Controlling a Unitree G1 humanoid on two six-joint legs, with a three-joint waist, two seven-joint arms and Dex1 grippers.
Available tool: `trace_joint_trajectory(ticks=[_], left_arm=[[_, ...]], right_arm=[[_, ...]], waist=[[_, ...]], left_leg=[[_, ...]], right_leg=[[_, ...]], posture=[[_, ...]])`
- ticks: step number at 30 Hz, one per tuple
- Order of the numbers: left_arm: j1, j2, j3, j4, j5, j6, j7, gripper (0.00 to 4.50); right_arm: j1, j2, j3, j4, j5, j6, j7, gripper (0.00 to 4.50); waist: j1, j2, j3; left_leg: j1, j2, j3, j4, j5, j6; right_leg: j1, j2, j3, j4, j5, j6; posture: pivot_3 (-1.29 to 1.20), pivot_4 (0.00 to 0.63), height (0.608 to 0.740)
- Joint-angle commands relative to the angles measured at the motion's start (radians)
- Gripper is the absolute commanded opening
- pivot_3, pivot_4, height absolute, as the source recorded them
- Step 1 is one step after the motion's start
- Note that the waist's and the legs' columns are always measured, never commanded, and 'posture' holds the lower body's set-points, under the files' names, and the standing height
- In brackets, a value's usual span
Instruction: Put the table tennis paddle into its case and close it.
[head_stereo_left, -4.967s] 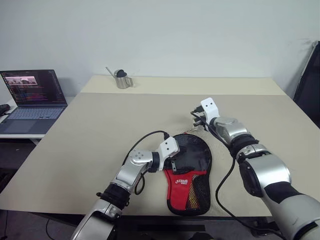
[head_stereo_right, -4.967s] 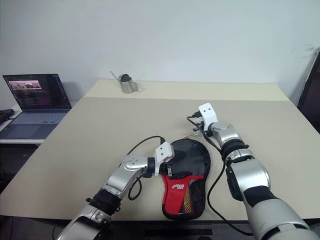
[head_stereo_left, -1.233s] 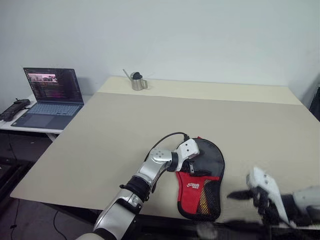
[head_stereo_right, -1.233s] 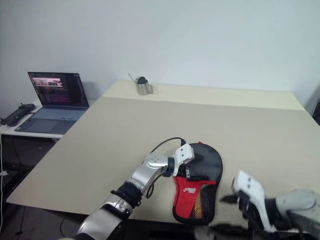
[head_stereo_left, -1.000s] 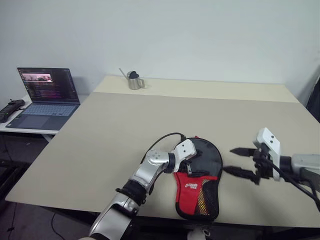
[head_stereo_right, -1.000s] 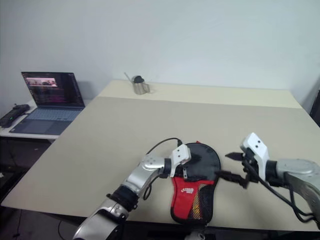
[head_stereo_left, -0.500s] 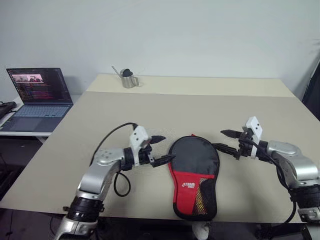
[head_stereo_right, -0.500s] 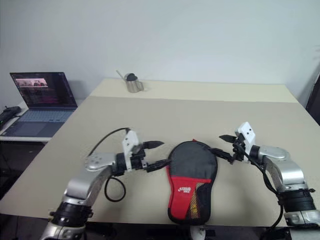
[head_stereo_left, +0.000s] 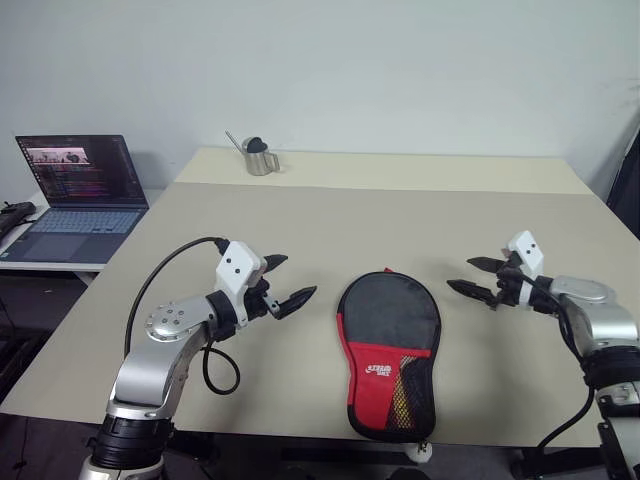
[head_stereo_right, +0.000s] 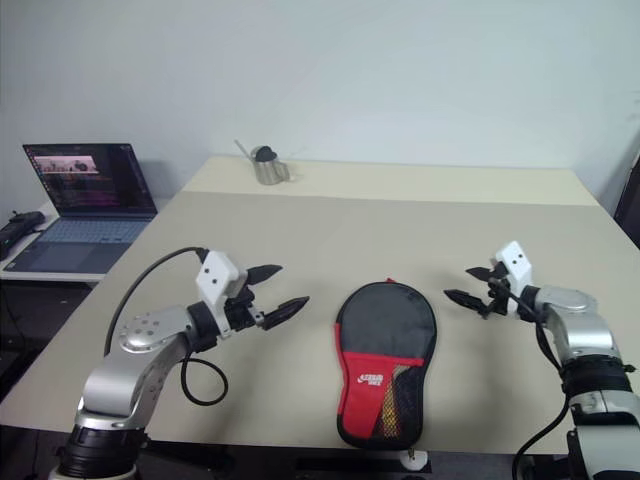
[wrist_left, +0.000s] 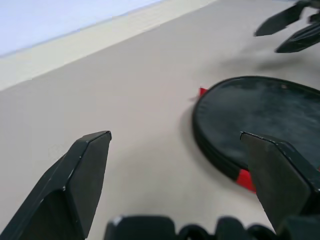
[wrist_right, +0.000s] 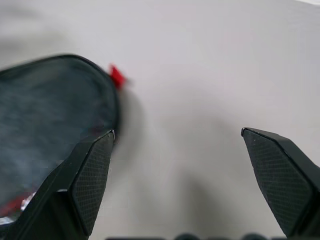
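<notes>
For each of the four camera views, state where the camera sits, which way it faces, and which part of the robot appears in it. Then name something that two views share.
Left eye view: on the head, looking forward and down at the table; both arms show, with the case between them.
Right eye view: beside it, same scene, with the laptop and a metal jug.
Left wrist view: along the open left gripper toward the case's black round part.
Right wrist view: along the open right gripper toward the case.
Shared: both wrist views show the case's small red tab.

A small metal watering can (head_stereo_left: 259, 158) stands at the beige desk's (head_stereo_left: 380, 215) far edge; an open laptop (head_stereo_left: 72, 185) sits alongside.
</notes>
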Motion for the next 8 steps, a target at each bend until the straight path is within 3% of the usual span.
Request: trace_joint_trajectory(ticks=[1, 8], left_arm=[[-0.037, 0.007, -0.022, -0.009, 0.007, -0.016, 0.007, 4.5], [-0.066, 0.0, -0.071, 0.075, 0.027, -0.059, -0.015, 4.5]], right_arm=[[-0.025, -0.037, -0.041, -0.025, 0.004, -0.01, 0.02, 4.46], [0.001, -0.054, -0.041, -0.096, 0.0, 0.042, 0.018, 4.46]], waist=[[0.0, 0.0, 0.0], [-0.005, 0.0, 0.0]], left_leg=[[0.0, 0.0, 0.0, 0.0, 0.0, 0.0], [0.001, 0.0, 0.001, 0.0, 0.0, 0.0]], right_leg=[[0.0, 0.0, 0.0, 0.0, 0.0, 0.0], [0.0, 0.0, 0.001, 0.001, 0.0, 0.0]], posture=[[0.0, 0.15, 0.74], [0.0, 0.15, 0.74]])
